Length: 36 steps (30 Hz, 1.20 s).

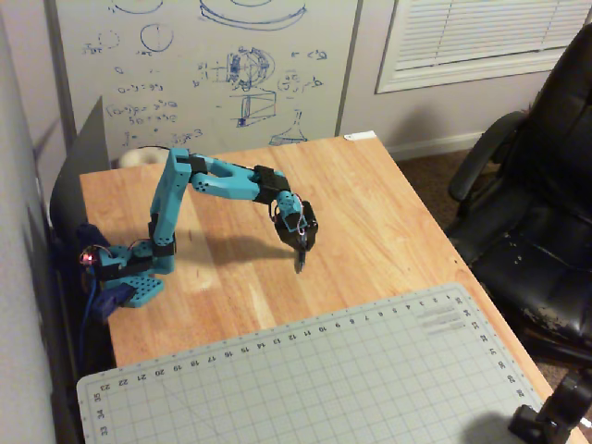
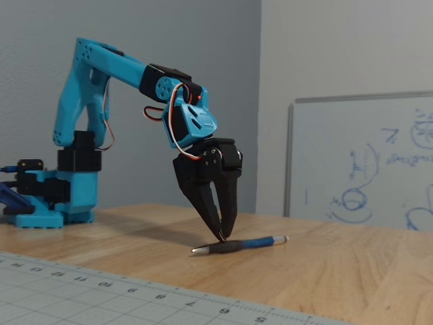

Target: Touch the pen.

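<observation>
The pen point(image 2: 252, 242), slim and dark with a blue stretch and a silvery tip, lies flat on the wooden table point(image 2: 352, 271) in the low fixed view. My gripper point(image 2: 222, 238) points down with its black fingers point(image 2: 203, 200) closed to a point, and the tips rest on the pen's dark grip section near its left end. From the high fixed view my gripper point(image 1: 299, 266) hangs over the middle of the table, and the pen is partly hidden by it there, with its end showing just below.
The arm's blue base point(image 1: 129, 273) stands at the table's left edge. A grey cutting mat point(image 1: 324, 379) covers the near part. A whiteboard point(image 1: 203, 65) leans behind the table, and a black office chair point(image 1: 536, 203) stands to the right.
</observation>
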Tool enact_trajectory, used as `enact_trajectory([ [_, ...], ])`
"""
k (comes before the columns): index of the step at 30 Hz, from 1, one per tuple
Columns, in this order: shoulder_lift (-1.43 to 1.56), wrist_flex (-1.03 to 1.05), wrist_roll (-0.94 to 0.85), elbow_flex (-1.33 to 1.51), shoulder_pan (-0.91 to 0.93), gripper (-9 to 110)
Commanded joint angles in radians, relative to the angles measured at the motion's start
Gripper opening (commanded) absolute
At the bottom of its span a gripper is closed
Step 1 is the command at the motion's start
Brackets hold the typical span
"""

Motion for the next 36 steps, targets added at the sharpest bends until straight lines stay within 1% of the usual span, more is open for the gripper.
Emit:
enact_trajectory([
  [1, 0.028, -0.011, 0.008, -0.074, 0.0, 0],
  [30, 0.0, -0.009, -0.003, -0.075, 0.006, 0],
  [36, 0.043, -0.008, 0.008, -0.075, 0.005, 0],
])
